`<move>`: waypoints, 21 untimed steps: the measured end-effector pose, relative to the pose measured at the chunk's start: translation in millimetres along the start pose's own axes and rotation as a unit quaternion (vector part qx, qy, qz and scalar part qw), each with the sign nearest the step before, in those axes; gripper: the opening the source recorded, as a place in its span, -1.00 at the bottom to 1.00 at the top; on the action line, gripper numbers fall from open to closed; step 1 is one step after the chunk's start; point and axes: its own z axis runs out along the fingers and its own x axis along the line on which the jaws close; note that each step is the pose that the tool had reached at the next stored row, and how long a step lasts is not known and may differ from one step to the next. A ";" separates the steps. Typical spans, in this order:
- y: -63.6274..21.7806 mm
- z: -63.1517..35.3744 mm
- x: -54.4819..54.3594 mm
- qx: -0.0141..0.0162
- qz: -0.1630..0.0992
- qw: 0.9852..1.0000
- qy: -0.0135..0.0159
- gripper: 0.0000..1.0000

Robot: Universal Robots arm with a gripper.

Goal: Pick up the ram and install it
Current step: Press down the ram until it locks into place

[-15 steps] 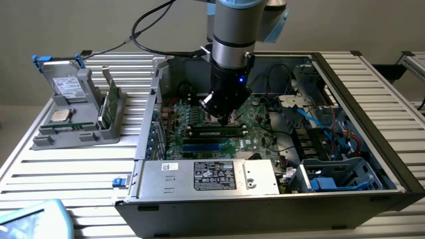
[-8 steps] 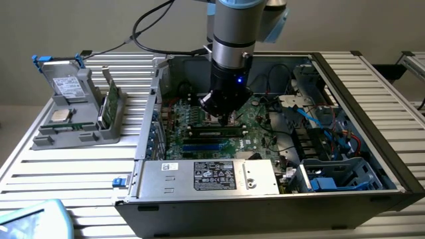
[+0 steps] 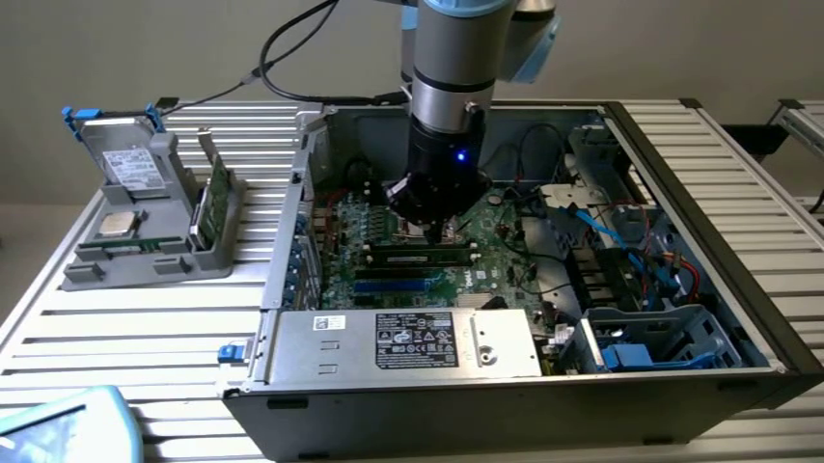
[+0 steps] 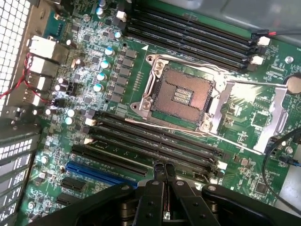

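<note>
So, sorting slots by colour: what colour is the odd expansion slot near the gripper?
Blue; the wrist view shows it best.

Cables (image 3: 605, 227) beside open motherboard (image 3: 496, 231)

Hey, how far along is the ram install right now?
Done, it seems: the ram is off the table and appears to sit in a motherboard slot. In hand: nothing I can see; the gripper is shut, with its tips right over the slots. Left: I cannot tell whether the ram is fully seated.
</note>
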 end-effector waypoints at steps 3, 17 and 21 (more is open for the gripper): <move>0.0 0.0 0.0 0.000 0.021 1.000 0.000 -0.80; 0.0 0.1 0.0 -0.001 0.111 0.994 -0.002 -0.80; 0.0 0.1 0.0 -0.001 0.111 0.994 -0.002 -0.80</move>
